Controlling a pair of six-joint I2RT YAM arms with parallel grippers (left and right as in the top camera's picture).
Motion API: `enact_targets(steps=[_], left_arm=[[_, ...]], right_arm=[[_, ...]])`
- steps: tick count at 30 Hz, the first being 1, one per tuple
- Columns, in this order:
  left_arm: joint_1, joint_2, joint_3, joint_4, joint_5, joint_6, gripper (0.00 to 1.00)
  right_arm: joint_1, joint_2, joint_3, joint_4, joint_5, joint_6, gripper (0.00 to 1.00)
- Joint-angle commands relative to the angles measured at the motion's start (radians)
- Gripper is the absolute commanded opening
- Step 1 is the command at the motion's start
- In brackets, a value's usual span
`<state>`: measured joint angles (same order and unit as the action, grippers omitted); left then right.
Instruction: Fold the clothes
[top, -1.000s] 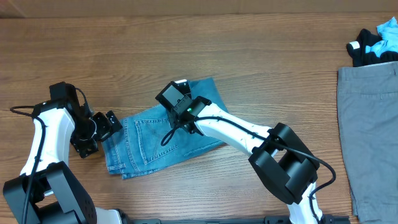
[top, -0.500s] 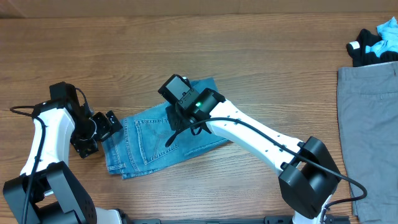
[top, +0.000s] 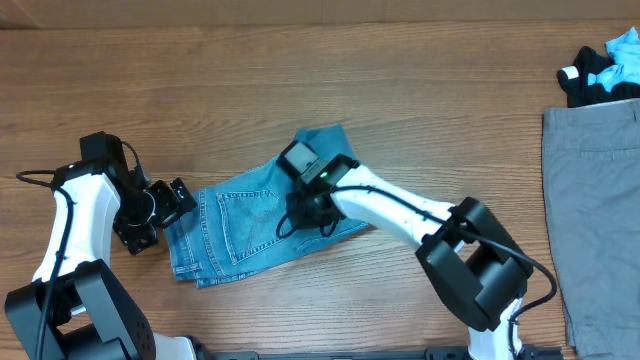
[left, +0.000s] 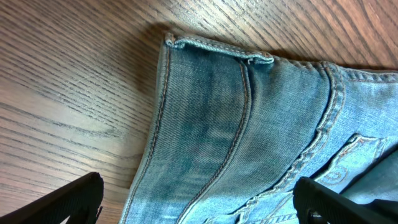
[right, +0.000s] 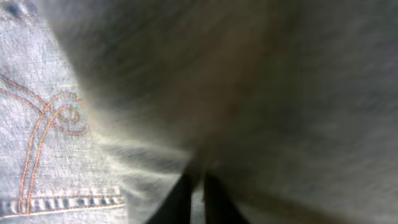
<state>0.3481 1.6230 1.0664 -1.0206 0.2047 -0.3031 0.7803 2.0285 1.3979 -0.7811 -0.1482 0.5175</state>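
**Mid-desk, toward the front edge: right gripper pinching the jeans**

Around mid-depth, a little left of the desk's middle, lie the light blue denim jeans, a flat, partly folded bundle. Their long axis runs diagonally from the near left toward the far right. The near-left end carries the stitched back pocket, and a leg hem lies there too; the far-right end is a plain denim corner pointing at the desk's back edge.

The right gripper stands on top of the bundle, just right of the pocket. Its fingertips are together, clamped on a small pucker of denim, so the cloth is directly beneath it. This arm is the nearer one and already has hold. Any fold would probably carry that pinch along or across the diagonal.

The left gripper hovers just beside the jeans' left end, jaws wide apart, holding nothing, its opening facing the hem.

Well apart, along the right edge, lie grey trousers. Beyond them, at the far right corner, sits a heap of black, white and cyan garments.
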Motion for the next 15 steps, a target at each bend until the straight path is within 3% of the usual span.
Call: enact_targets(steps=[1, 4, 5, 9, 10, 15], left_arm=[[-0.003, -0.013, -0.018, 0.004, -0.006, 0.019, 1.0], [-0.003, -0.008, -0.018, 0.006, -0.01, 0.019, 1.0], [-0.003, -0.006, -0.018, 0.006, -0.01, 0.02, 1.0], [-0.003, -0.006, -0.029, 0.008, -0.038, 0.023, 1.0], [-0.003, -0.005, -0.035, 0.013, -0.063, 0.019, 1.0], [0.012, 0.02, -0.074, 0.057, -0.081, -0.028, 1.0]], right_arm=[[-0.024, -0.023, 0.006, -0.001, 0.001, 0.014, 0.08], [-0.028, -0.094, 0.011, -0.024, 0.064, 0.014, 0.15], [-0.028, -0.126, 0.011, -0.034, 0.087, 0.01, 0.25], [-0.028, -0.262, 0.011, -0.076, 0.14, 0.006, 0.8], [-0.028, -0.286, 0.011, -0.084, 0.144, 0.006, 0.88], [-0.034, -0.43, 0.011, -0.149, 0.148, 0.003, 0.95]])
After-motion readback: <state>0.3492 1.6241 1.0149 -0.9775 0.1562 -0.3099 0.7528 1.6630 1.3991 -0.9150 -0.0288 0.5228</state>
